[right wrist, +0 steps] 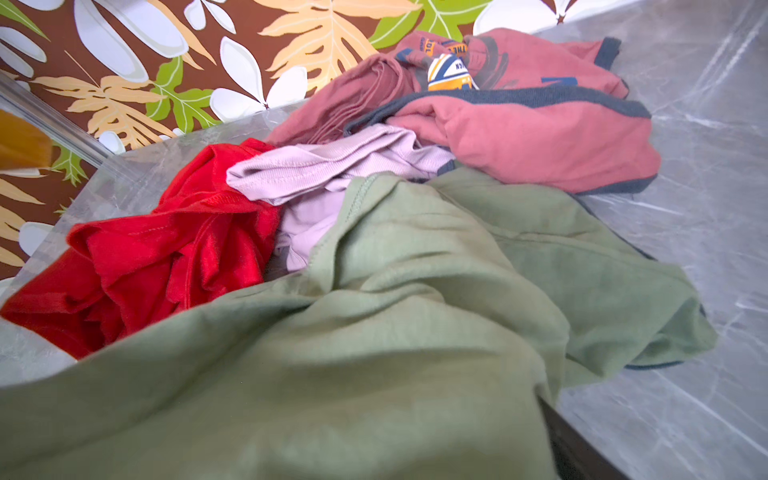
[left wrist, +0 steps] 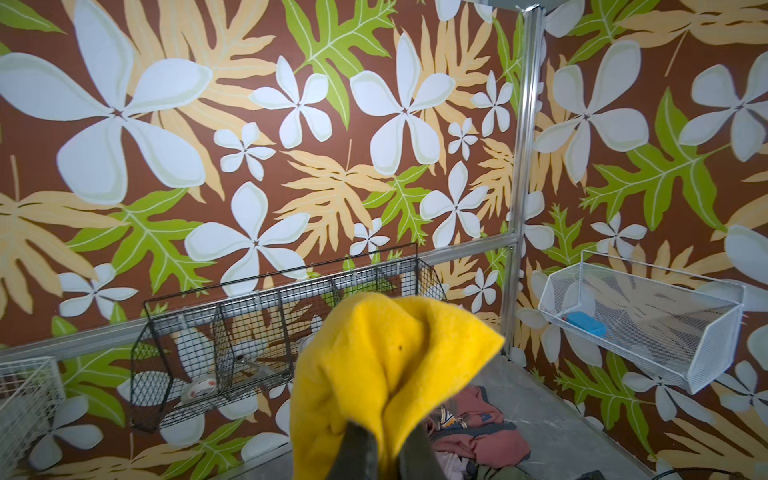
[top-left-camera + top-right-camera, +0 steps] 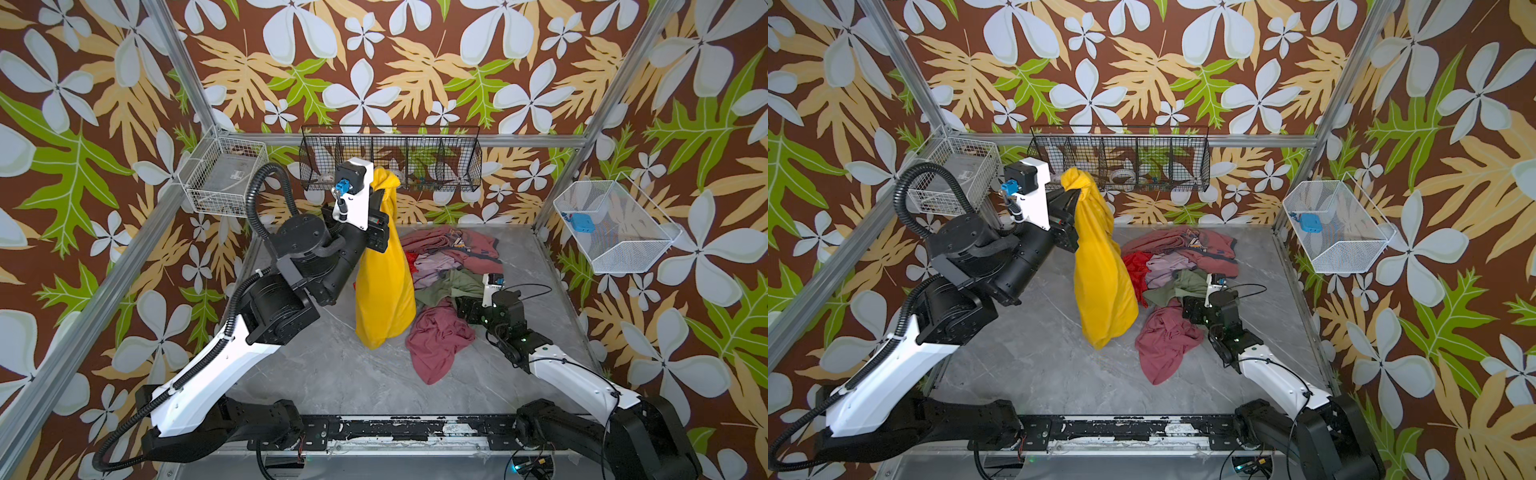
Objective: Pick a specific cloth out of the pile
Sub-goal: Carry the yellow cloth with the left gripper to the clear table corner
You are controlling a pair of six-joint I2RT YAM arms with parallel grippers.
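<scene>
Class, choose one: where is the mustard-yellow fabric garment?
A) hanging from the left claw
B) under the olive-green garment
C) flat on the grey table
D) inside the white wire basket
A: the mustard-yellow fabric garment hangs bunched in the shut left claw, beside the heap of soft garments.

Black wire basket (image 3: 461, 166) on back wall (image 3: 374, 62); 2 white side baskets: left basket (image 3: 199, 195), right basket (image 3: 623, 253) holding blue block (image 3: 581, 222).

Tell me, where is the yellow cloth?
In both top views the yellow cloth hangs from the left gripper, left of the pile, its top near the black wire basket.
</scene>
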